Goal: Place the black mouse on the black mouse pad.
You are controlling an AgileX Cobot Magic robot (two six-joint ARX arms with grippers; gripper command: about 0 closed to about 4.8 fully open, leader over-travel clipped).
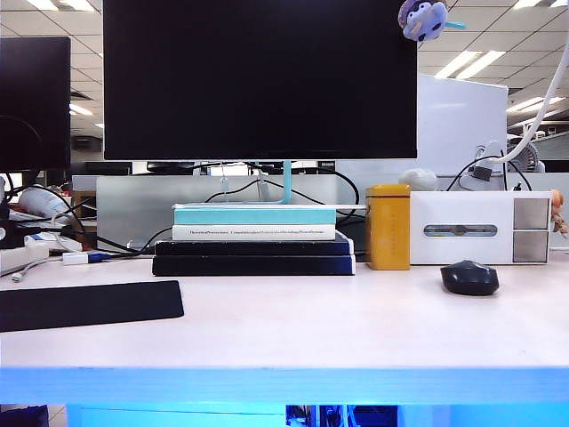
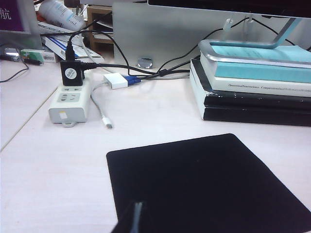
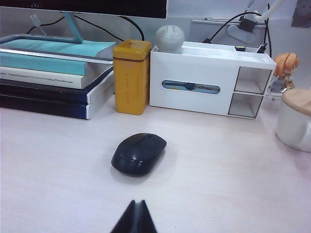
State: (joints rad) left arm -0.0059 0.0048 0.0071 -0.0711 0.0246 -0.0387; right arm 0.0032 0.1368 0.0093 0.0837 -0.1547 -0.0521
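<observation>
The black mouse [image 1: 469, 277] lies on the pale desk at the right, in front of the white organiser; in the right wrist view the mouse [image 3: 139, 153] sits a short way ahead of my right gripper [image 3: 136, 202], which is shut and empty. The black mouse pad [image 1: 87, 304] lies flat at the left front of the desk. Seen from the left wrist, the mouse pad [image 2: 204, 184] fills the near ground, and my left gripper [image 2: 138, 205] is shut above its near edge with nothing in it. Neither gripper shows in the exterior view.
A stack of books [image 1: 254, 240] under the monitor stand holds the middle back. Beside it stand a yellow tin [image 1: 388, 227] and a white organiser [image 1: 480, 228]. A power strip [image 2: 70, 101] with cables lies behind the pad. A white mug [image 3: 296, 120] stands at the far right.
</observation>
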